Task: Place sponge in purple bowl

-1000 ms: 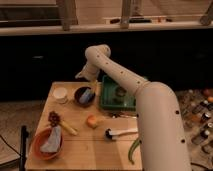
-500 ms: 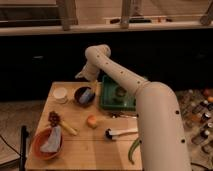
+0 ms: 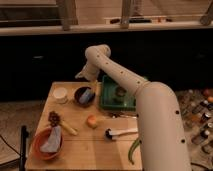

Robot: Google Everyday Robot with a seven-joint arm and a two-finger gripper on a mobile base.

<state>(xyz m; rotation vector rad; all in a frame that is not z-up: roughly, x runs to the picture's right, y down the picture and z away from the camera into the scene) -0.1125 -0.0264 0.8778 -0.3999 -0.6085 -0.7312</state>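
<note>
The purple bowl [image 3: 83,95] stands on the wooden table [image 3: 90,150] at the back, left of the middle. A light blue sponge [image 3: 87,96] lies inside it. My gripper [image 3: 81,76] hangs just above and behind the bowl, at the end of the white arm [image 3: 125,82] that reaches in from the lower right. The gripper is apart from the sponge.
A white cup [image 3: 60,95] stands left of the bowl and a green tray [image 3: 118,94] right of it. Nearer lie an orange bowl with a cloth [image 3: 47,142], a brown cluster [image 3: 54,118], an orange piece [image 3: 91,121], a white-handled brush [image 3: 121,132] and a green pod [image 3: 132,150].
</note>
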